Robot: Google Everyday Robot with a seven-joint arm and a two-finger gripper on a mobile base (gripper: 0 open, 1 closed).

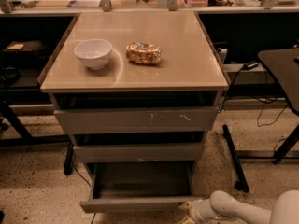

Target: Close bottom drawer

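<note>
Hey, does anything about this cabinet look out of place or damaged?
The bottom drawer stands pulled far out, well past the two above it. The top drawer front carries pale scratches right of centre. The tool sits low by the open drawer's right front corner.

Three drawers [138, 152]; one bowl [93, 53]; one snack [143, 53], seemingly; one hand [188, 214], bottom-right.

My arm [243, 210]: smooth cream-white tube, bulbous joints (ribbed collar at the wrist). My gripper [188, 215]: pale, tan-tinged, low at the bottom edge, right of centre.
</note>
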